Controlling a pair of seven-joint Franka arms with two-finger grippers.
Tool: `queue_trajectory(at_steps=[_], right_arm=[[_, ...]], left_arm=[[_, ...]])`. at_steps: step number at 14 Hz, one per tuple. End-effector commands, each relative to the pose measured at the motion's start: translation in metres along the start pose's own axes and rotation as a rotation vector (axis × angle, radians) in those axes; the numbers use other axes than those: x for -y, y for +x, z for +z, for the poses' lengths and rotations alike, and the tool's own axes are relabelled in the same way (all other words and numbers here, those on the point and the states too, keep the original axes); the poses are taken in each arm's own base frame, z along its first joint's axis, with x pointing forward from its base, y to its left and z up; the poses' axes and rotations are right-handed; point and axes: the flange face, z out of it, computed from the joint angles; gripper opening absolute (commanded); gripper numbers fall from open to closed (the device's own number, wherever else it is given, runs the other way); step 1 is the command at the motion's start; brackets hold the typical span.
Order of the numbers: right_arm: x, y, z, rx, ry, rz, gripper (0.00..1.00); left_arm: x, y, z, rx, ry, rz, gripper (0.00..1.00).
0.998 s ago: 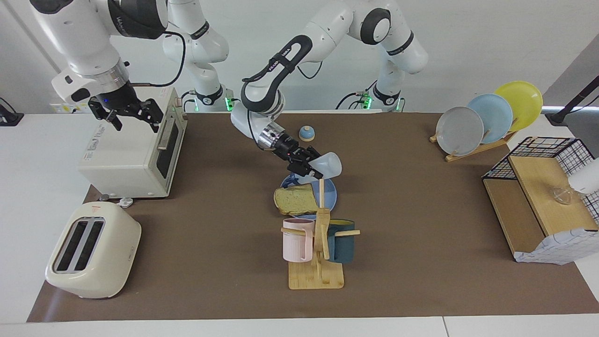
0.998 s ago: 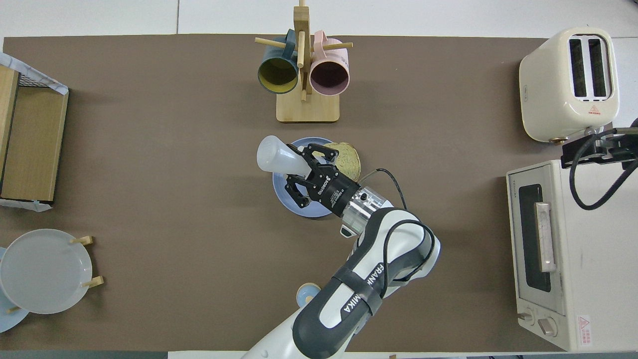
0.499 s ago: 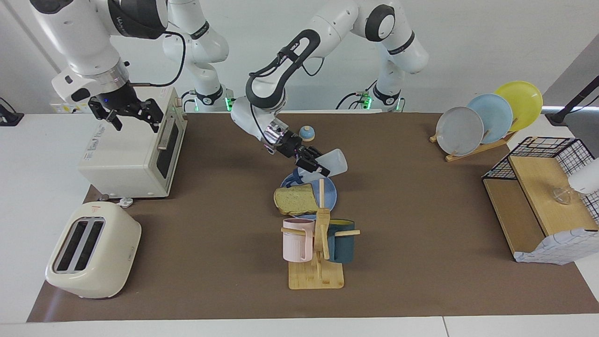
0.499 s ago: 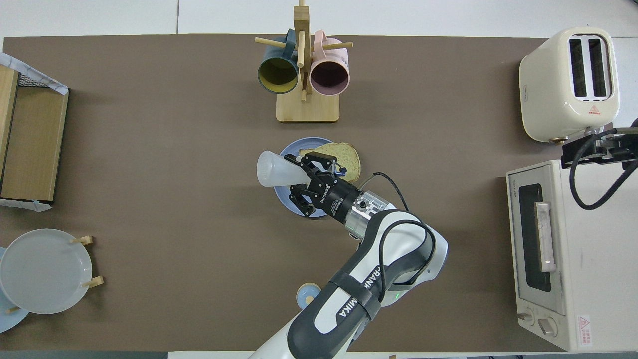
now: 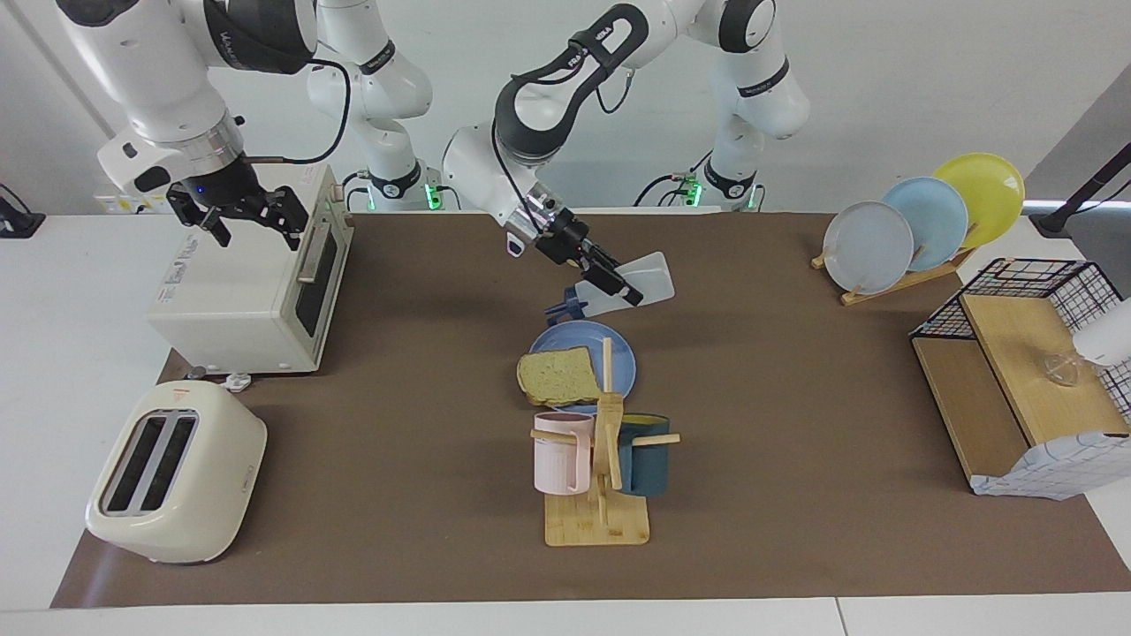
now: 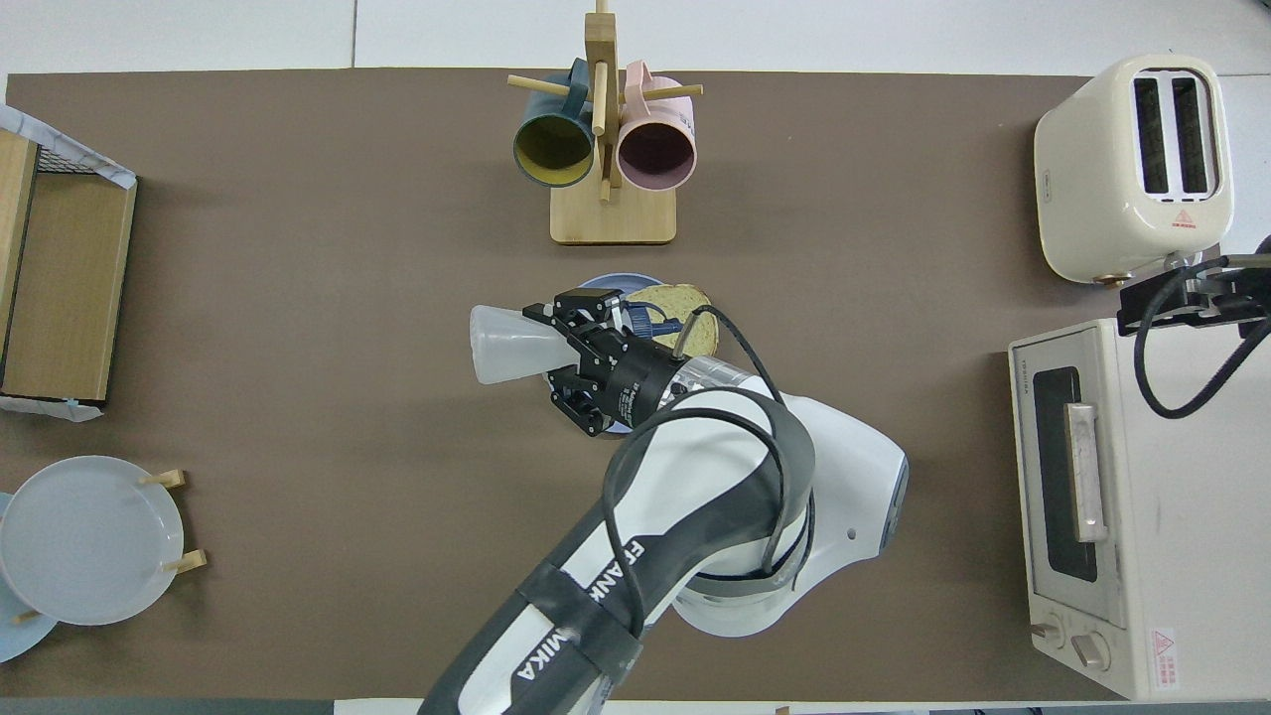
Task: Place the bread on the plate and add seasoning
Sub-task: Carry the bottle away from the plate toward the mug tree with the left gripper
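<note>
The left gripper (image 5: 610,281) is clamped on the bottle (image 5: 623,290), held in the air over the plate (image 5: 623,358). The bottle lies tilted, cap end lower, base raised. The bread (image 5: 555,374) lies on the plate. The right gripper (image 5: 239,215), jaws apart, waits over the oven (image 5: 243,291).

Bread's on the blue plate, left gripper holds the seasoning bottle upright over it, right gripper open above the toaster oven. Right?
Not quite: the seasoning bottle in the left gripper is tipped, cap down, not upright, as the facing view shows. Bread, blue plate and right gripper over the toaster oven are as stated.
</note>
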Motion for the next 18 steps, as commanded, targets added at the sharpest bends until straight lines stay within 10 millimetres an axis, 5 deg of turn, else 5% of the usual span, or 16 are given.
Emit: queue_trajectory(at_steps=[1,9,15,18], right_arm=[[-0.002,-0.003,0.001,-0.002,0.019,-0.017,1.00],[-0.002,-0.003,0.000,-0.003,0.019,-0.017,1.00],[-0.002,-0.003,0.001,-0.002,0.019,-0.017,1.00],[-0.003,-0.003,0.001,-0.003,0.019,-0.015,1.00]], left_arm=[[0.022,-0.063,0.006,-0.117,-0.068,-0.065,0.00],[0.090,-0.170,0.071,-0.340,-0.305,-0.332,0.00],[0.123,-0.208,0.138,-0.499,-0.459,-0.555,0.00],[0.123,-0.215,0.171,-0.564,-0.494,-0.645,0.00]])
